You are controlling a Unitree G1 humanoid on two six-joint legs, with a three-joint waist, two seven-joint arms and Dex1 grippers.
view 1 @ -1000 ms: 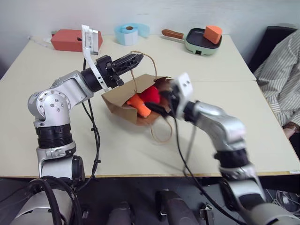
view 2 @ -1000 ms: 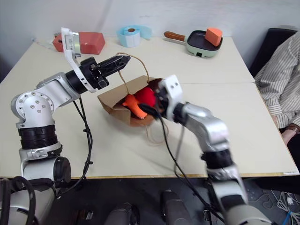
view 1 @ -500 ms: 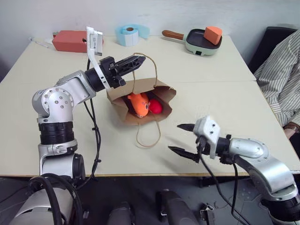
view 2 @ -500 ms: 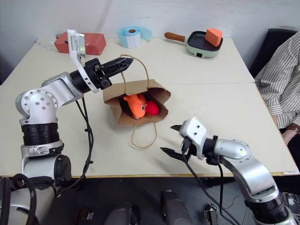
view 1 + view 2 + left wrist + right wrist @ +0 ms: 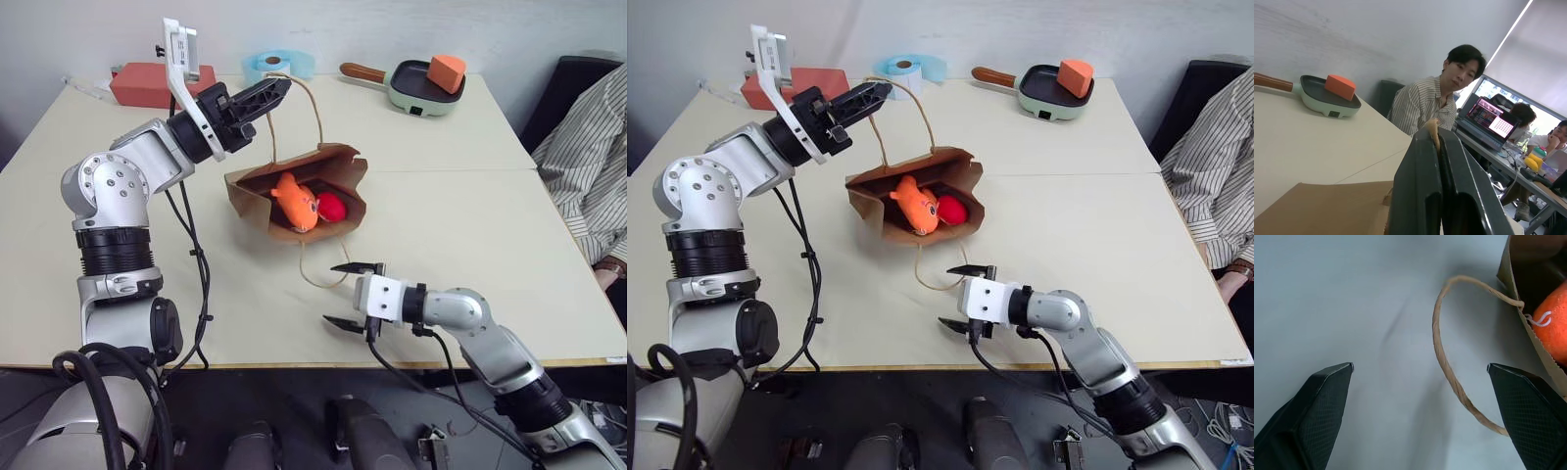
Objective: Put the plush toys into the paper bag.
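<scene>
Brown kraft paper bag (image 5: 309, 186) sits mid-desk, mouth tipped toward the robot; both plush toys now inside it — orange fish (image 5: 297, 201) nearer the mouth, red toy (image 5: 332, 207) just beside it, deeper in. A second ago the right tool (image 5: 351, 295) was at the bag mouth with the toys; since then it has pulled back to the near side of the bag, empty, fingers spread wide, hovering low over the desk (image 5: 490, 225) by the loose lower handle (image 5: 315, 272). Judgement: loading looks done. Left tool (image 5: 277, 91) above the bag's far edge, arm raised, fingers pinched shut on the upper cord handle (image 5: 294, 98), lifting that side higher than before
</scene>
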